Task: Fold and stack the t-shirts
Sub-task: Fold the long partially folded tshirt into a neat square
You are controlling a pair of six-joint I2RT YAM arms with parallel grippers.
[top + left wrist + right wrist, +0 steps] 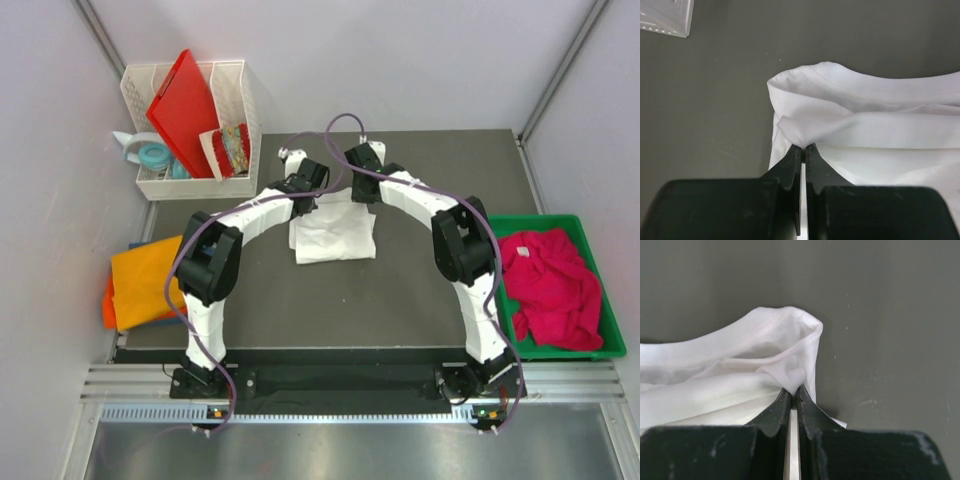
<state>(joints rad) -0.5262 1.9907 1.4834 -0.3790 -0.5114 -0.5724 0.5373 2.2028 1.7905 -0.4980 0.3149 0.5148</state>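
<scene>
Black fingers (pixel 790 167) of the left gripper (pixel 803 146) are squeezed tight and pinch a little bump of the white t-shirt (pixel 865 110) at its far left corner. The right gripper (pixel 794 389) is squeezed tight too and pinches a soft bump of the same shirt at its far right corner. The cloth runs between the two grippers in smooth folds. The white shirt lies in the middle of the dark grey table (pixel 330 310), folded into a shape like a square, with both arms bent over its far edge. On the right of the table sits a green plastic tray (pixel 560 352), and a magenta-pink shirt (pixel 550 290) lies crumpled up inside it. At the far left stands a white basket (pixel 195 188) with holes in its walls. A flat, hard red board (pixel 185 105) leans inside it, with a pale blue round thing (pixel 152 155) and some small colourful things that are too small to tell. An orange shirt (pixel 145 280) lies folded at the left edge of the table, and part of it hangs over the side.
</scene>
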